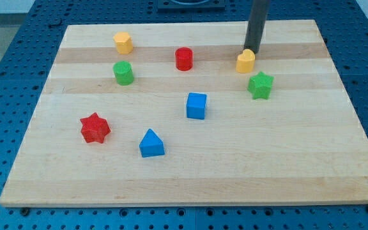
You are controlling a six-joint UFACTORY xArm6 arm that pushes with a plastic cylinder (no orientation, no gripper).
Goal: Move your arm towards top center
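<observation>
Tip point(252, 48) of dark rod, no jaws to open or shut, nothing gripped: plain blunt end resting at board height, touching or just shy of yellow block point(246, 61) on that block's 12 o'clock side; contact can't be settled from this angle. Sits in upper right part of wooden board point(337, 166), near top edge. Rod runs straight up and out of frame at top, slightly shiny, dark grey, no visible wear.

Goal spot, top centre, lies roughly at 9 o'clock from tip, along top edge. Looks like a clear lane: red cylinder point(184, 59) sits roughly level with tip, at abt 9 o'clock from it, so a slide hugging top edge probably misses it. Judged: move barely begun or abt to start.

Other blocks, prob. scattered as distractors, not part of job:
- green star point(260, 85), just below yellow block, 6 o'clock from tip
- blue cube point(197, 105), mid board
- blue triangle-ish block point(151, 144), lower mid
- red star point(95, 128), lower left
- green cylinder point(123, 73) and 2nd yellow block point(123, 43), upper left, well apart from tip

Risk, as a guess: dragging yellow block along if tip swings low instead of straight across.
</observation>
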